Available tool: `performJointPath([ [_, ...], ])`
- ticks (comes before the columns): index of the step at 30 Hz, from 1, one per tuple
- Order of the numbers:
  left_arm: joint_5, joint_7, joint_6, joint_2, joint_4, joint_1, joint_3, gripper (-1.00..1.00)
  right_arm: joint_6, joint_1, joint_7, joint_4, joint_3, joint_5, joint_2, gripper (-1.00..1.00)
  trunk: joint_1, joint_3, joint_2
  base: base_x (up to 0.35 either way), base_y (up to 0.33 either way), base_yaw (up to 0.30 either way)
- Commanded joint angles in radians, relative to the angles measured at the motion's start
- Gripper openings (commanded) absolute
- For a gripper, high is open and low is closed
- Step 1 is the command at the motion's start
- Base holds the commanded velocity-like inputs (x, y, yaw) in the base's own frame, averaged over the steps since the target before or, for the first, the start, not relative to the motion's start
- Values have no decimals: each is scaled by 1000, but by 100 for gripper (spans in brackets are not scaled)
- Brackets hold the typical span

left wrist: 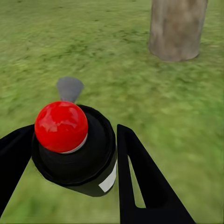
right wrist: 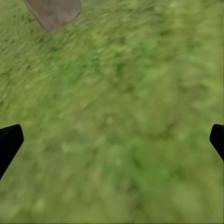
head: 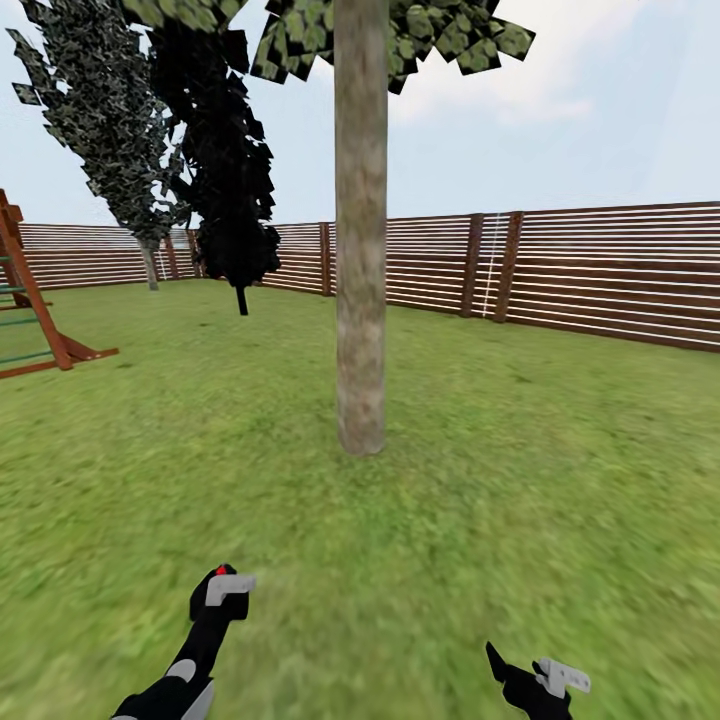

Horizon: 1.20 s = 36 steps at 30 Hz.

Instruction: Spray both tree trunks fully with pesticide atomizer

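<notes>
atomizer (left wrist: 70,144) | between left fingers (left wrist: 140,177), gripped | trunk (head: 360,250) ahead

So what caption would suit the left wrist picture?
Left gripper holding the small black red-topped pesticide atomizer above green grass, the grey-brown mottled tree trunk ahead.

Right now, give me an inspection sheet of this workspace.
Surface: grass lawn, no bare patches seen.
Job's things: pesticide atomizer with red top, held facing the tree trunk, which stands straight ahead.
Clutter: nothing seen.
Grippers: left gripper shut on the atomizer; right gripper open over grass, holding nothing.
Cables: nothing seen.
Surroundings: slat fence, dark conifers, wooden playset at left.
</notes>
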Motion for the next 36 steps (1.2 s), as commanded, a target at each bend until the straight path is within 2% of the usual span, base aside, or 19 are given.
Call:
performJointPath([
  [1,0,0,0,0,0,0,0,-100,0,0,-1,0,0,0,0,100,0,0,0,54,0,0],
  [8,0,0,0,0,0,0,0,-100,0,0,-3,-2,0,0,0,100,0,0,0,7,0,0],
  [10,-12,-12,12,0,3,0,11,-100,12,-6,8,-14,10,-11,-11,100,0,0,0,0,0,0],
  [12,-22,-11,11,0,1,8,23,-100,23,5,20,-18,16,-7,-12,100,0,0,0,0,0,0],
  [20,28,22,-14,2,-2,18,-10,-100,68,41,65,-22,-25,-5,-2,100,0,0,0,0,0,0],
  [23,28,22,-14,2,-6,18,-9,-100,85,41,81,-23,-41,-5,-2,100,0,0,0,0,0,0],
  [29,22,18,0,5,-29,9,-11,-100,118,41,115,-51,-34,-3,-2,100,0,0,0,0,0,0],
  [30,22,17,93,6,-82,9,-11,-100,347,41,677,-306,-33,-3,-1,100,0,0,0,0,0,0],
  [31,21,15,156,7,-135,8,-12,-100,350,41,666,-344,-32,-2,-1,100,0,0,0,0,0,0],
  [33,15,6,236,10,-209,7,-13,-100,360,35,560,-373,-21,0,0,100,0,0,0,0,0,0],
  [34,-6,-23,270,10,-242,7,-14,-100,383,13,472,-381,10,1,3,100,0,0,0,0,0,0],
  [35,-40,-68,299,11,-266,6,-14,-100,411,-17,420,-384,60,5,5,100,0,0,0,0,0,0],
  [36,-87,-133,326,11,-285,6,-14,-100,438,-42,393,-385,128,9,6,100,0,0,0,0,0,0],
])
